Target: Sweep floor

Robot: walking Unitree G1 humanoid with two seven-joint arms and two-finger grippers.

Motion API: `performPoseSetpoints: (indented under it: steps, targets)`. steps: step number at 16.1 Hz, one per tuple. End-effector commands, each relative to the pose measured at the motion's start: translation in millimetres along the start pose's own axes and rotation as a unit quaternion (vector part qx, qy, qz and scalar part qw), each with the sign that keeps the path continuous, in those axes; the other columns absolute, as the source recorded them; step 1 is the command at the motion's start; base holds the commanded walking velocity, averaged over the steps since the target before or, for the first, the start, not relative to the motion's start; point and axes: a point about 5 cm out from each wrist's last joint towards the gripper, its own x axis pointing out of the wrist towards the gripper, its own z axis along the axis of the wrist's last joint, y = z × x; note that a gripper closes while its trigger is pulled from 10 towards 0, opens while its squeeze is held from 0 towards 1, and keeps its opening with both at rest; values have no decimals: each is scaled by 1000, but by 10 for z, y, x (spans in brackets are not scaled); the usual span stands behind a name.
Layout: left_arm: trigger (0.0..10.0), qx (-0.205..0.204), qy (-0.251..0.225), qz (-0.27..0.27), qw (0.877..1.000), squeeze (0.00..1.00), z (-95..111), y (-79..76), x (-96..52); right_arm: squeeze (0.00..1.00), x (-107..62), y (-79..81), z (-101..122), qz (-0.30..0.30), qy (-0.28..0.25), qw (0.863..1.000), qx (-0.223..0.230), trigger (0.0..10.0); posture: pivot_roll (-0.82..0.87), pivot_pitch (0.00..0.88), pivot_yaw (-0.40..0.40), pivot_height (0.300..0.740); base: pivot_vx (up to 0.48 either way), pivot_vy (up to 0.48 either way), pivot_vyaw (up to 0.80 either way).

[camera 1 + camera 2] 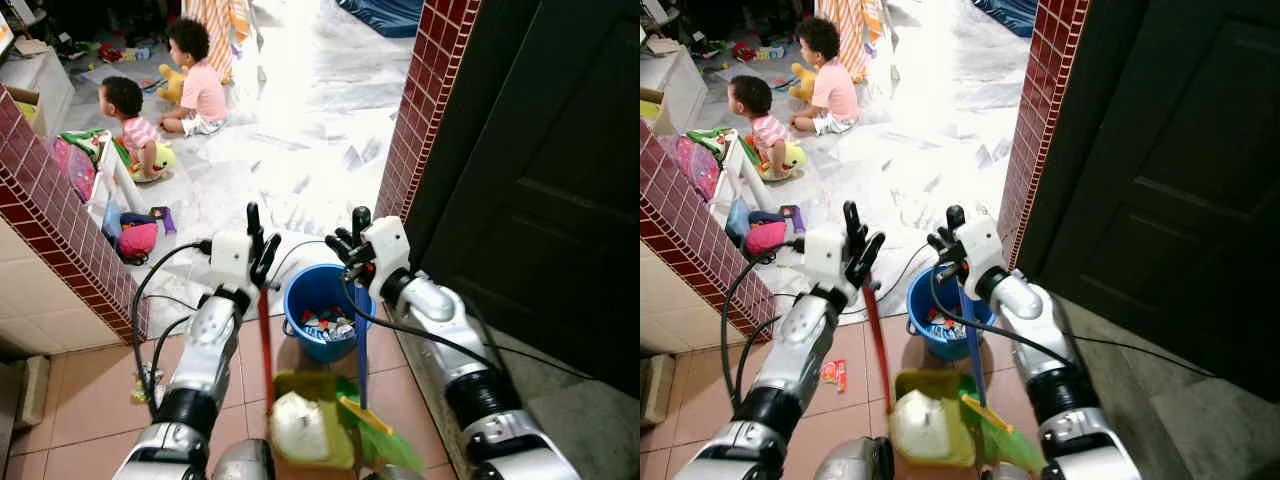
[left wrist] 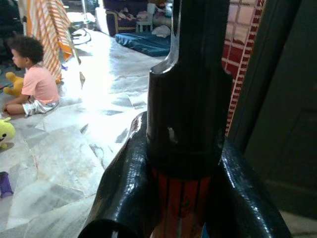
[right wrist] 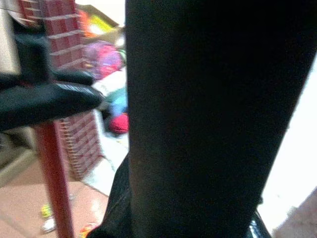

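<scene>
Gripping the thin red dustpan handle (image 1: 265, 345) w/ my left gripper (image 1: 258, 250), black fingers pinched round its top end; arm raised, elbow bent, wrist upright. My right gripper (image 1: 350, 240) is closed on the blue rod-shaped broom handle (image 1: 361, 365), forearm angled up and inward. No readable writing or labels anywhere. Green dustpan (image 1: 375, 435) sits low between my arms, near a pale crumpled bag (image 1: 300, 425). Round blue plastic bucket (image 1: 320, 310) w/ scraps stands just ahead on the tiled floor (image 1: 90, 390). Left wrist view shows a blue mat (image 2: 146, 42) and an orange striped cloth (image 2: 47, 34). Eye views show two children (image 1: 165, 95) sitting among toys, plus the dark door (image 1: 550, 180).
</scene>
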Motion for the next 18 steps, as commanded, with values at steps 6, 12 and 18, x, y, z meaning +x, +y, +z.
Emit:
performPoseSetpoints:
  steps: [6, 12, 18]
  targets:
    - [10000, 139, -49, 43, 988, 0, 217, 232, 2, 0, 117, 249, 339, 103, -74, 991, 37, 10000, -38, 0, -2, 740, 0, 0, 0]
    - [10000, 132, -64, 106, 983, 0, 278, 343, 32, 0, 131, -58, 585, -66, -135, 988, -26, 10000, -45, 0, -4, 740, 0, 0, 0]
    - [10000, 123, -59, 99, 986, 0, 240, 237, 60, 0, 19, -325, 512, -214, -114, 969, -49, 10000, -50, 0, 1, 740, 0, 0, 0]
